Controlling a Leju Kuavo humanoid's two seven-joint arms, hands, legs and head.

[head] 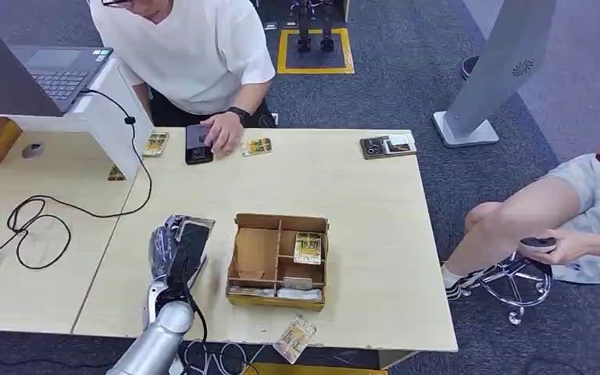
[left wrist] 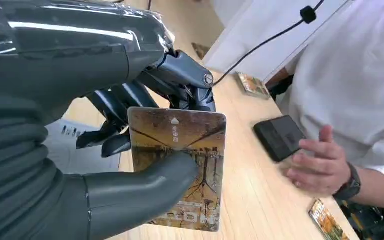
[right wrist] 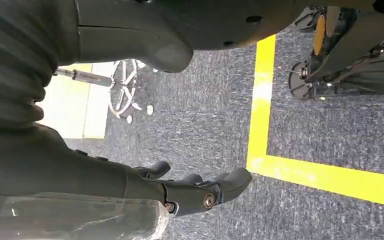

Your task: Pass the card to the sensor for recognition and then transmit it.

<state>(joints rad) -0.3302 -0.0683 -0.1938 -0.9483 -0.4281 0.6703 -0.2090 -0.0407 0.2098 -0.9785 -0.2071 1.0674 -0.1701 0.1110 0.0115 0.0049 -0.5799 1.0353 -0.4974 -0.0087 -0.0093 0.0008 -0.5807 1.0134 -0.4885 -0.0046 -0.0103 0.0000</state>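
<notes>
Wooden table, grey carpet

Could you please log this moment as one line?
left hand: holds yellow-brown printed card | right hand: empty, hanging | black sensor: not reached

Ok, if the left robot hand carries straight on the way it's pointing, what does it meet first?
Probably the black sensor under the person's hand; the left robot hand, holding the card, points across bare table toward it. Depth is unclear.
</notes>
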